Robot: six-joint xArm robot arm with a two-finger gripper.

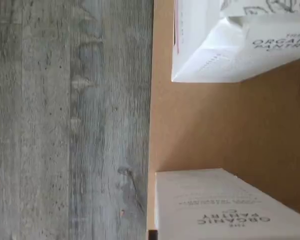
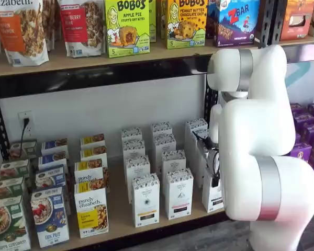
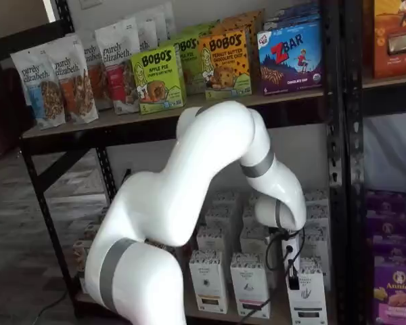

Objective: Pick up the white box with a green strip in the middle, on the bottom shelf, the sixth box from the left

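The white box [image 2: 212, 201] stands at the right end of the front row on the bottom shelf [image 2: 120, 222], partly behind my arm; its dark strip shows low down in a shelf view [image 3: 310, 313]. My gripper [image 2: 215, 175] hangs at the box's top, with its black fingers down along the carton's upper part in both shelf views [image 3: 292, 279]. No gap or grip shows plainly. The wrist view shows two white Organic Pantry cartons [image 1: 230, 45] [image 1: 225, 210] on the tan board [image 1: 200, 130]; I cannot tell which they are.
Alike white cartons with a pink or yellowish strip [image 2: 145, 201] and a black strip [image 2: 178, 193] stand just left of the target, with more rows behind. Purely Elizabeth boxes [image 2: 90, 209] are further left. A black upright [image 3: 335, 169] and purple boxes [image 2: 309, 130] are on the right. Grey floor [image 1: 65, 120] lies below the shelf.
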